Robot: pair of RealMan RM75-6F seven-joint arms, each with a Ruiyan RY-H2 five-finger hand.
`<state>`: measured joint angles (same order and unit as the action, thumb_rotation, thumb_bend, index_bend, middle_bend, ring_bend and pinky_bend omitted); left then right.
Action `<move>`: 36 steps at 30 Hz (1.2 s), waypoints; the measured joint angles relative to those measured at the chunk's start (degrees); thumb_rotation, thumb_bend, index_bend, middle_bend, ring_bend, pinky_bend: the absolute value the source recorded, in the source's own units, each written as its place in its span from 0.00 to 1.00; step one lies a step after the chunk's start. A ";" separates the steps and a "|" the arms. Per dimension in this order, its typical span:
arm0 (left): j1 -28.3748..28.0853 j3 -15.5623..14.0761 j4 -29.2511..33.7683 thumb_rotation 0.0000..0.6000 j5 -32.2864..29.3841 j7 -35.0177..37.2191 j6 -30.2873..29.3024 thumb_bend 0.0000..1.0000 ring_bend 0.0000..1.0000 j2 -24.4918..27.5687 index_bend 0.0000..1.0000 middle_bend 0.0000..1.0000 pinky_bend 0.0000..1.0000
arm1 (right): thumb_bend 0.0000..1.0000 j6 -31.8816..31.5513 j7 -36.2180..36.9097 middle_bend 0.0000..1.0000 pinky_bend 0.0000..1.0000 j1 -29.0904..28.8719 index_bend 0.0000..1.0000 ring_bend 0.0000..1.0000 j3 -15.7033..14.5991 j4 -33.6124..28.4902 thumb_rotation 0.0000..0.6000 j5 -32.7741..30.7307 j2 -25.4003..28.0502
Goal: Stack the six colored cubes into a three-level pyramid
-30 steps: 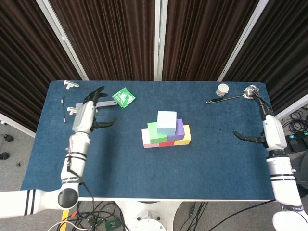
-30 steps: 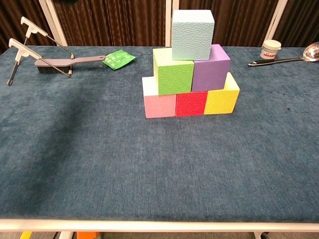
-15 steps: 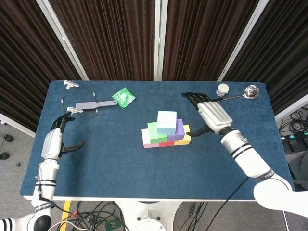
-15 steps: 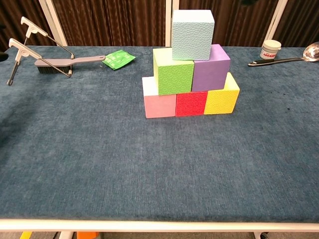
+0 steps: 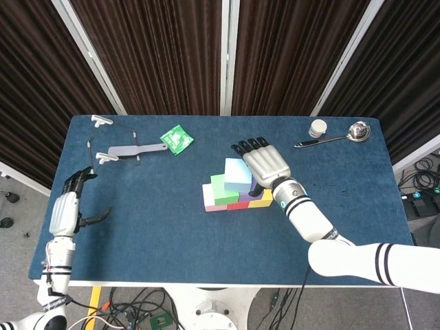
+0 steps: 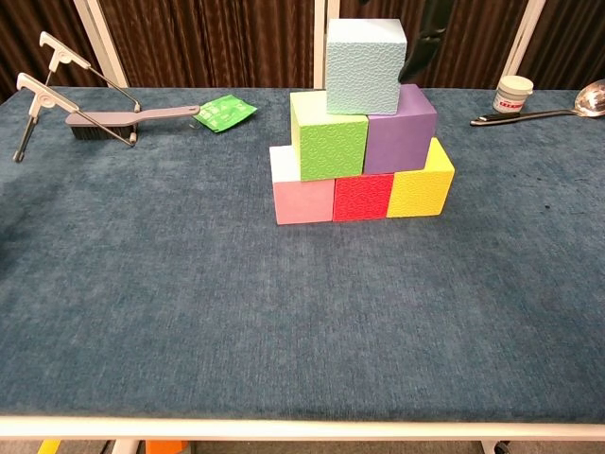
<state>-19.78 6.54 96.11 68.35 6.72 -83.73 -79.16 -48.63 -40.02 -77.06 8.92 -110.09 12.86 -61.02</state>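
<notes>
The six cubes stand as a pyramid at the table's centre. Pink [image 6: 302, 197], red [image 6: 362, 197] and yellow [image 6: 421, 186] form the bottom row. Green [image 6: 328, 137] and purple [image 6: 405, 128] sit on them, and the light blue cube [image 6: 365, 64] [image 5: 238, 175] tops the pile. My right hand [image 5: 265, 165] hovers over the purple and yellow cubes with its fingers spread and nothing held. One dark finger [image 6: 423, 38] hangs just right of the light blue cube; contact cannot be told. My left hand [image 5: 65, 212] is at the table's left edge, fingers apart and empty.
A grey brush [image 5: 130, 149] and white metal stands [image 6: 43, 90] lie at the back left, with a green packet [image 5: 177, 139] beside them. A white jar [image 5: 317, 128] and a metal ladle [image 5: 337, 136] sit at the back right.
My right hand has swung left from beside the pile to just over the purple cube, close to the light blue one. My left hand has drawn back toward the left edge. The cubes have not moved.
</notes>
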 measured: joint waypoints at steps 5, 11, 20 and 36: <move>0.99 0.27 -1.59 1.00 0.74 0.54 0.57 0.19 0.01 -0.79 0.07 0.18 0.00 | 0.00 -0.57 1.05 0.12 0.00 -0.90 0.00 0.00 0.26 0.66 1.00 -0.54 -0.83; 1.85 0.65 -0.79 1.00 1.51 3.43 3.05 0.19 0.01 0.66 0.07 0.18 0.00 | 0.00 -0.13 2.77 0.18 0.00 -1.14 0.00 0.00 0.92 -1.21 1.00 -0.37 0.69; 2.85 1.38 -1.15 1.00 1.81 3.86 4.35 0.19 0.01 0.91 0.07 0.18 0.00 | 0.00 -1.80 2.84 0.26 0.00 -2.01 0.00 0.00 0.49 -1.13 1.00 0.42 -0.51; 3.92 2.08 -2.99 1.00 2.40 3.42 5.92 0.19 0.01 -0.45 0.07 0.18 0.00 | 0.09 -5.41 0.54 0.37 0.00 -3.71 0.00 0.00 -0.49 1.20 1.00 -0.35 -4.18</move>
<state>-15.86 8.63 93.12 70.75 10.14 -77.81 -79.61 -54.04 -39.49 -80.78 8.43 -108.89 12.51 -65.20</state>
